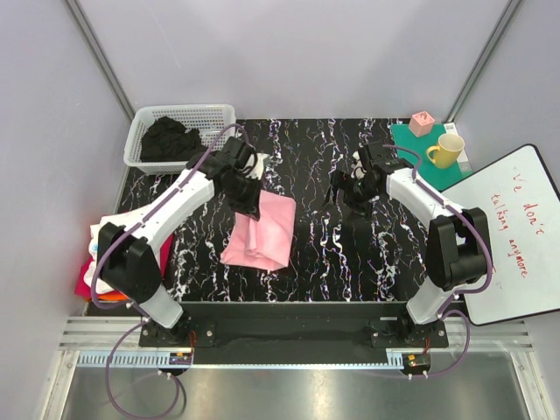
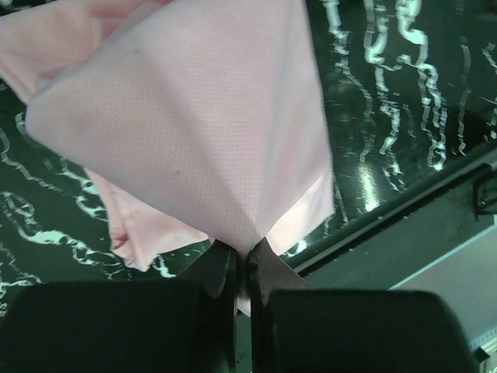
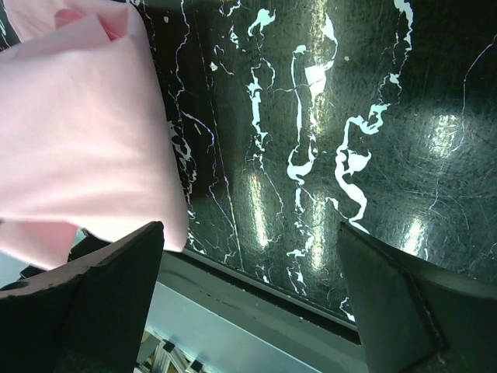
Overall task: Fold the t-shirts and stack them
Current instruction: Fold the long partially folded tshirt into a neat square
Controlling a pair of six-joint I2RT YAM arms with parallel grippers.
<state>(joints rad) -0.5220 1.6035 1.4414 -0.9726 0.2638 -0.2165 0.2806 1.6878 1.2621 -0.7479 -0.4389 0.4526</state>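
One pink shirt (image 1: 262,234) is in play. It lies partly folded on the worktop (image 1: 350,262), nearer the arms than the basket (image 1: 138,131) and off to its right, with its long axis running from the basket end down toward the arms.

The left claw (image 1: 252,208) sits at the shirt's basket-side corner. In the left wrist view, that claw (image 2: 242,260) is pinched tight on a peak of the pink cloth (image 2: 194,116), which fans out from the jaws and drapes onto the worktop below, so the corner looks raised off the surface.

The right claw (image 1: 343,194) hangs on the side of the shirt away from the basket, clear of the cloth. Its jaws stand as wide as they go and hold nothing. In the right wrist view (image 3: 250,233), the pink edge (image 3: 78,140) lies just past one finger, toward the basket.

I'd say the left arm owns the fold for now. The right arm would have to travel toward the basket to take the far corner on its own side.

Black shirts (image 1: 171,140) wait in the basket, and the folded stack (image 1: 92,262) sits nearer than it, at the worktop's edge.
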